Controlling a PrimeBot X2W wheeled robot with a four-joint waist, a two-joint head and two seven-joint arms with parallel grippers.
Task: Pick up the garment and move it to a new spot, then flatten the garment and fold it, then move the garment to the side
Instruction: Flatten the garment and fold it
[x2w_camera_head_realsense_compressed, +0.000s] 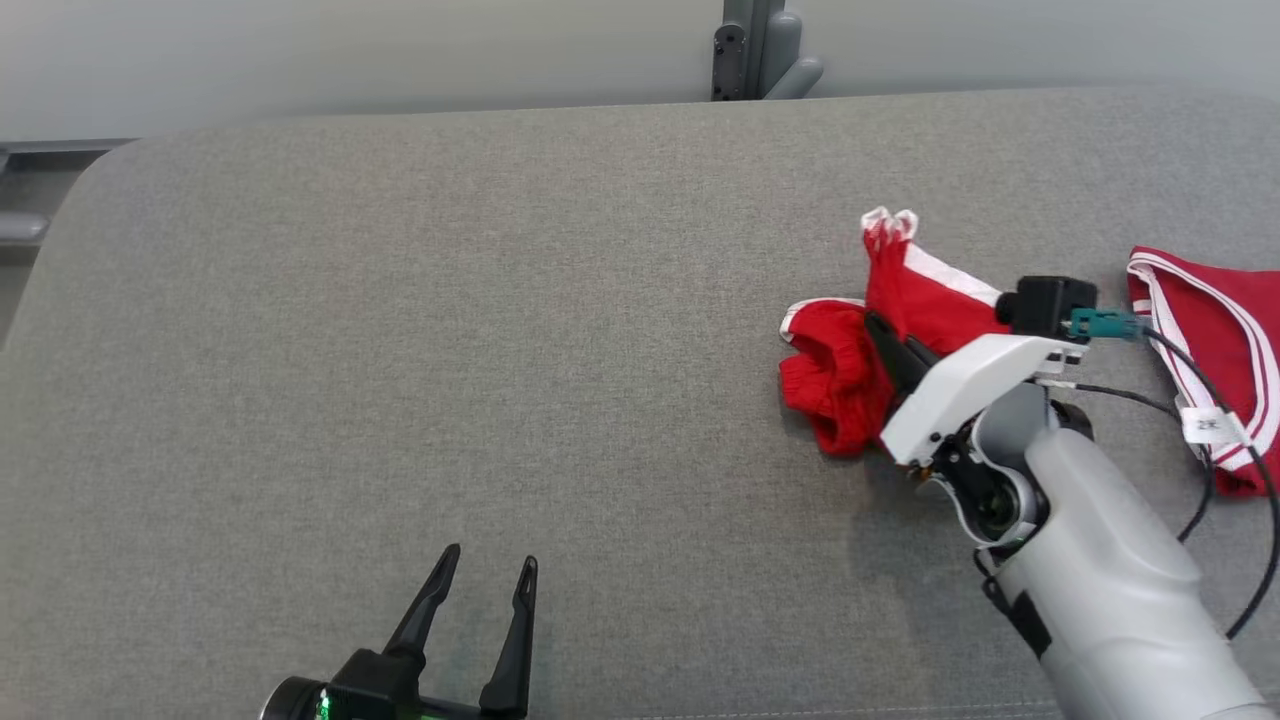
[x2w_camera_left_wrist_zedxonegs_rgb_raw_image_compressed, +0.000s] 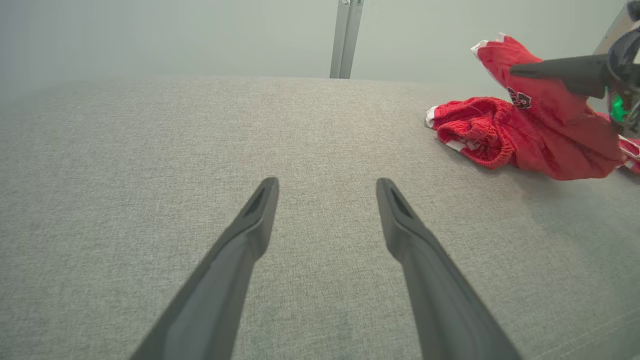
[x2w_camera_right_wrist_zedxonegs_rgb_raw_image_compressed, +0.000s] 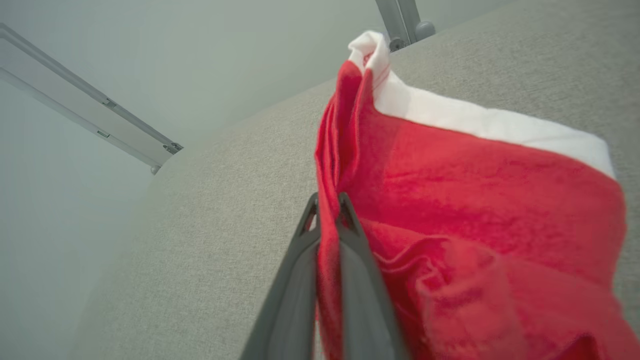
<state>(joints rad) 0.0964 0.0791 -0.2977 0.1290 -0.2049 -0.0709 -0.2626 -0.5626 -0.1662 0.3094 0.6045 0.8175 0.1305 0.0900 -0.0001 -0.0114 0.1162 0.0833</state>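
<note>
Right gripper (x2w_camera_right_wrist_zedxonegs_rgb_raw_image_compressed: 327, 200) clamped on a fold of the garment (x2w_camera_right_wrist_zedxonegs_rgb_raw_image_compressed: 475, 200); bulk sags below the jaws. Lift clear before traversing. Left gripper (x2w_camera_head_realsense_compressed: 492, 558) jaws apart, empty.

- A table (x2w_camera_head_realsense_compressed: 400, 300) covered in grey woven fabric spans the head view; its far-left corner is rounded.
- A plain pale wall (x2w_camera_head_realsense_compressed: 350, 50) stands behind it, softly and evenly lit.
- A grey metal post (x2w_camera_head_realsense_compressed: 755, 45) rises at the table's far edge.
</note>
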